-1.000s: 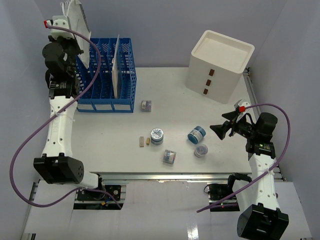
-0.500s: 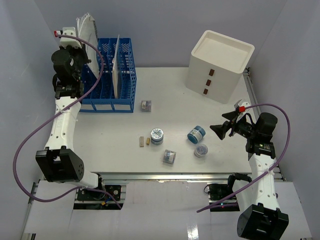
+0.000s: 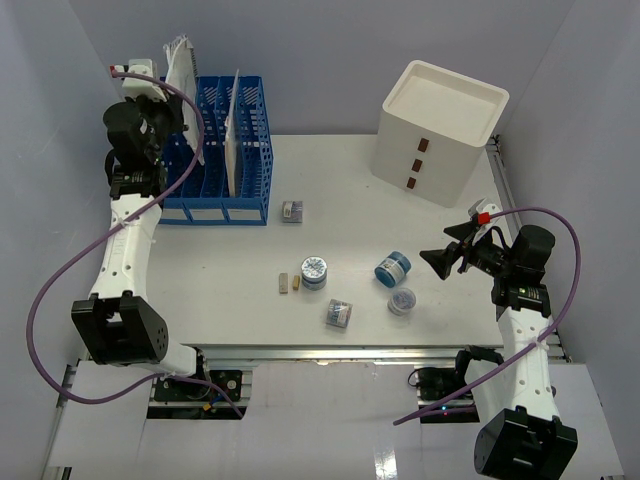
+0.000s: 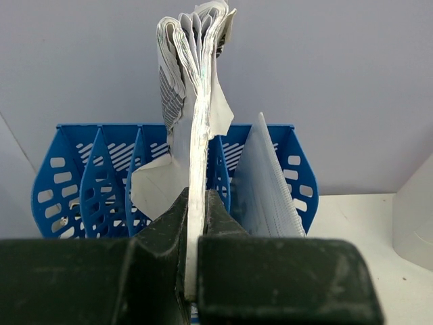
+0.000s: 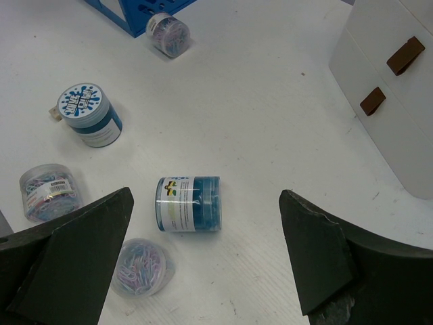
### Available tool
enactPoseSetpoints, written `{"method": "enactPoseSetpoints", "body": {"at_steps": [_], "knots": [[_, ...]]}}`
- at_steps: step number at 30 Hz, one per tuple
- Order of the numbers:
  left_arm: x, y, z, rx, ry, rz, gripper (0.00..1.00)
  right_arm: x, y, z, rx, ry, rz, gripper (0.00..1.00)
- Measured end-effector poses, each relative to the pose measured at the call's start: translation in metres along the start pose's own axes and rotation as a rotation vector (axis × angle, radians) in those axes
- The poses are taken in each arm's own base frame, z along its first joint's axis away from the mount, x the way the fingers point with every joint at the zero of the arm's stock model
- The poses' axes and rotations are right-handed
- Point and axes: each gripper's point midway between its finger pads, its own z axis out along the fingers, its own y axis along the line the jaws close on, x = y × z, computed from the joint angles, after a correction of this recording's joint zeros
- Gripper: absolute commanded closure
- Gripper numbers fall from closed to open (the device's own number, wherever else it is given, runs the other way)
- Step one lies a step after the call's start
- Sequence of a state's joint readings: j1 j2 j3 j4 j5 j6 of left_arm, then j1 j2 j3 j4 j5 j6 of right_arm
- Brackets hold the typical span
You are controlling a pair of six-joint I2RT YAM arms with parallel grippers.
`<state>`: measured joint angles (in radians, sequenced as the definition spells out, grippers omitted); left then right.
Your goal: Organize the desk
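Pinching a thick sheaf of white papers (image 4: 197, 81) upright between its pressed fingers, the left gripper (image 4: 196, 210) holds it above the blue slotted plastic file rack (image 4: 81, 176), which stands at the far left of the large flat white desk (image 3: 340, 190). The right gripper (image 3: 432, 260) hangs with its fingers spread wide over the near right, above a small blue cylindrical jar (image 5: 188, 204) lying on its side.

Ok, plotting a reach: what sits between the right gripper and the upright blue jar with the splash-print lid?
A blue plastic jar lying on its side; otherwise bare white desk from right gripper to upright jar, per the top view.
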<state>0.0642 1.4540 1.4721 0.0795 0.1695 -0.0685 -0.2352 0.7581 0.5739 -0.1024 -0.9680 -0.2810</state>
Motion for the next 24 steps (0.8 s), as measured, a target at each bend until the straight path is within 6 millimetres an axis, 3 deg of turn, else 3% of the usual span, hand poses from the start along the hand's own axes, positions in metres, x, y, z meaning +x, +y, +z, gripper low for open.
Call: {"method": "enactPoseSetpoints", "body": {"at_steps": [6, 13, 20, 24], "knots": [[0.012, 0.007, -0.003, 0.015, 0.034, -0.042, 1.00, 0.000, 0.000, 0.000, 0.000, 0.000, 0.000, 0.05], [0.033, 0.032, -0.009, -0.026, 0.072, -0.098, 1.00, 0.000, 0.000, 0.000, 0.000, 0.000, 0.000, 0.05], [0.038, 0.036, -0.009, -0.034, 0.075, -0.100, 1.00, 0.000, 0.000, 0.000, -0.001, 0.000, 0.000, 0.05], [0.059, 0.045, -0.011, -0.067, 0.095, -0.070, 1.00, 0.000, 0.000, 0.000, -0.001, 0.000, -0.001, 0.05]]}}
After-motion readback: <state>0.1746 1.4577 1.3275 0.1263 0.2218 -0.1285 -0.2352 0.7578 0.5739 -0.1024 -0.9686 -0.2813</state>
